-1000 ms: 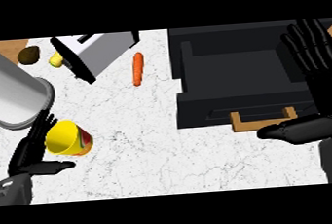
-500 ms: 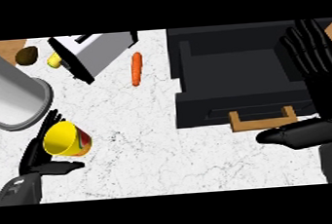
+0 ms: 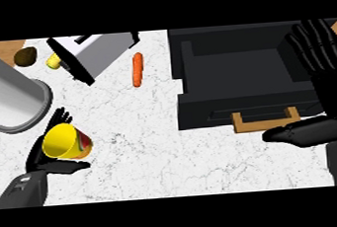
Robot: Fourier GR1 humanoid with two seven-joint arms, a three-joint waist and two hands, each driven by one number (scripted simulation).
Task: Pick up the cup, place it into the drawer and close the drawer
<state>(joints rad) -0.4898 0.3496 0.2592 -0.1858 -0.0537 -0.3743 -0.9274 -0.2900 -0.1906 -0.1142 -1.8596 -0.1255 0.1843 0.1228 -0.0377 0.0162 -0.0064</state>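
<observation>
One robot hand [image 3: 48,154] around cup [image 3: 65,141]

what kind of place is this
Most likely a kitchen counter: a white marbled countertop carries a silver toaster, an orange carrot and a yellow cup, beside an open black drawer.

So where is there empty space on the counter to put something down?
The biggest bare patch is the white counter between the yellow cup in the left hand and the drawer's wooden handle. The open black drawer looks bare too. It is crowded at top left: toaster, big grey cylinder, carrot.
</observation>
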